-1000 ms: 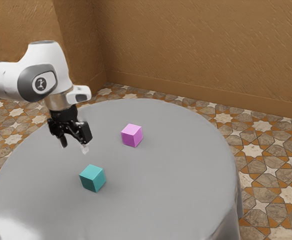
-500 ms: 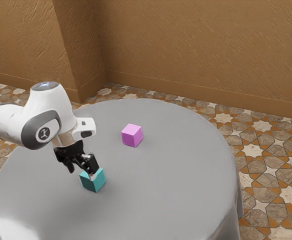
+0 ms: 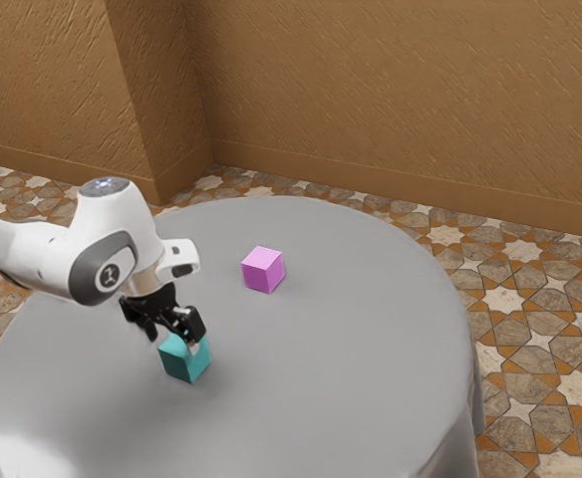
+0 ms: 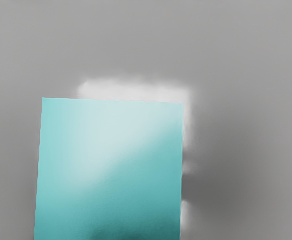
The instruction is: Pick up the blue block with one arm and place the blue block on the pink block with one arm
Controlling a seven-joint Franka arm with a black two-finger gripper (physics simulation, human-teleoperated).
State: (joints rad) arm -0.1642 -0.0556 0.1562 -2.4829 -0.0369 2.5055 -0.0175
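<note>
Since the gripper (image 3: 180, 333) sits low right over the blue block (image 3: 184, 359), the relation that counts is basically vertical: the block is directly under the hand, not off to any side. It reads more teal than blue to me, fwiw. From the exterior view the gripper's tip overlaps the block's top edge, and honestly I can't tell whether it's clamped on the block or just hanging around it, since the black hardware blocks that spot.

The wrist view backs up the alignment: the blue block (image 4: 111, 167) is big and close under the hand, its edges roughly square to the frame with only a slight skew, so the hand looks lined up with the cube's faces and not its corners. It's a cube, so no long axis to worry about.

The block rests flat on the grey round table (image 3: 371, 329), toward the near side. The pink block (image 3: 263, 269) is well apart from it, farther back on the table and toward the exterior view's right, with bare tabletop between the two.

My guess is the step in hand is the grasp itself. After that it needs a straight lift, then a carry back and toward the exterior view's right to get above the pink one.
</note>
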